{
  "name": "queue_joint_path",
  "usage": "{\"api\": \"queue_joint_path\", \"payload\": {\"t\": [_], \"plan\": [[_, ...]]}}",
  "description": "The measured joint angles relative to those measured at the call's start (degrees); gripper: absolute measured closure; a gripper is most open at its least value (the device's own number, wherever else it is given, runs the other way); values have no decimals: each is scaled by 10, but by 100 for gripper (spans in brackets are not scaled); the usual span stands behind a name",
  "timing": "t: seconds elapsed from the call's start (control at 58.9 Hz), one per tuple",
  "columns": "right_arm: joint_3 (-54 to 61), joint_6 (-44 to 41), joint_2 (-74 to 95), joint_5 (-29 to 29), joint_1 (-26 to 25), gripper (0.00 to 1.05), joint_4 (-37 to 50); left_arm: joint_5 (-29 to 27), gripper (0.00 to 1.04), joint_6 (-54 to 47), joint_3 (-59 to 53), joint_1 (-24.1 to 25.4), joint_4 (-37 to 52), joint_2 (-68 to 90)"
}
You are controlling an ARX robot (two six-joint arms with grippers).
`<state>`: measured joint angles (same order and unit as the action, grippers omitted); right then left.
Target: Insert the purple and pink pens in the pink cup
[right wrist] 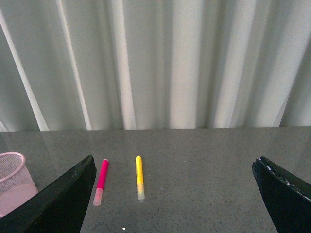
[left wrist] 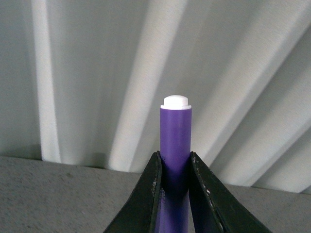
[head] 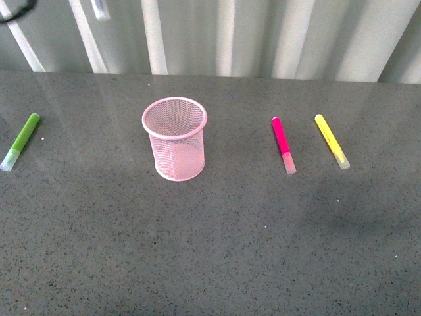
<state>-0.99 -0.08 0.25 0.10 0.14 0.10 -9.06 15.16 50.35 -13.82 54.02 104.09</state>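
Observation:
In the left wrist view my left gripper (left wrist: 175, 167) is shut on the purple pen (left wrist: 175, 136), whose white end points up and away from the jaws, with the curtain behind it. The pink cup (head: 177, 155) stands upright and empty, left of the table's middle. The pink pen (head: 283, 143) lies flat on the table to the cup's right. My right gripper (right wrist: 175, 194) is open above the table with nothing between its fingers; the pink pen (right wrist: 101, 180) and the pink cup (right wrist: 12, 182) lie off towards one finger. Neither arm shows clearly in the front view.
A yellow marker (head: 331, 140) lies just right of the pink pen, also seen as the yellow marker (right wrist: 139, 175) from the right wrist. A lime-green marker (head: 21, 139) lies at the far left. A pleated grey curtain (head: 263, 33) closes off the back of the grey table (head: 210, 250).

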Motion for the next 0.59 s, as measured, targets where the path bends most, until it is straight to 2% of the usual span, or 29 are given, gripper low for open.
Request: {"api": "queue_joint_path", "payload": {"t": [0.102,0.238,0.595], "plan": [[0,0,0,0,0,7,0,-45,92,7,-41,-48,63,27],[0,0,0,0,0,7,0,-94,92,-12,-51,-86,127,68],[0,0,0,0,0,7,0,-113,92,-14,-51,-119,141,110]]}}
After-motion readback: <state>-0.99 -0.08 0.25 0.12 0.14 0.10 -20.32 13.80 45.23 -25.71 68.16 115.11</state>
